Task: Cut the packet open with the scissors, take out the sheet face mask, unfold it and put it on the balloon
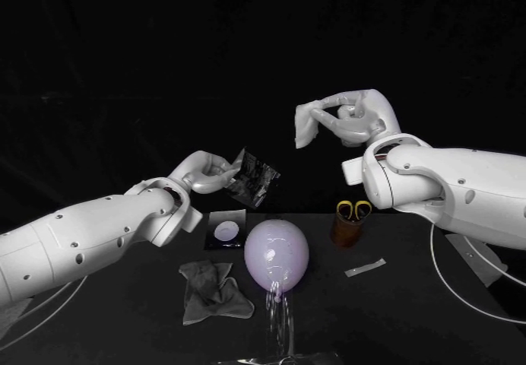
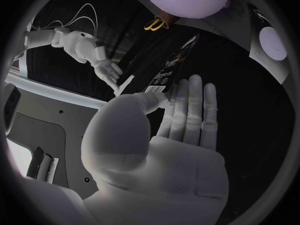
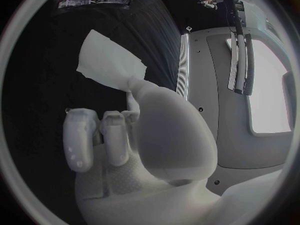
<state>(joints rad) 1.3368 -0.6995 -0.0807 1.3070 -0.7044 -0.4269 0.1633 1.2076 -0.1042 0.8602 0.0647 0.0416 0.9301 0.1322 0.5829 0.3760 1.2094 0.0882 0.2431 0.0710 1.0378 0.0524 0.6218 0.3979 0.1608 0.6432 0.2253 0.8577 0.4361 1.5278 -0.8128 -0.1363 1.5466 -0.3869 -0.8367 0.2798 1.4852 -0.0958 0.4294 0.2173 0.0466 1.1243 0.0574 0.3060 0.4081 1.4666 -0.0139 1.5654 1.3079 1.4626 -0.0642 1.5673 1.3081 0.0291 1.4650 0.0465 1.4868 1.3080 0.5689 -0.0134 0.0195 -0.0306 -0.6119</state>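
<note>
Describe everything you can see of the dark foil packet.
The dark glossy foil packet, flat and rectangular with small white print, is held tilted in the air above the black table. The left hand pinches one edge; nothing else touches it. Whether its top is cut open cannot be told.

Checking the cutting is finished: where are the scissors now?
Head view: the scissors stand handles-up in a brown holder on the table's right side, just right of the balloon.

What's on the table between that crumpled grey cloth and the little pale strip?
The pale lilac oval balloon lies there, between the crumpled grey cloth and the small pale strip; the head view shows it.
</note>
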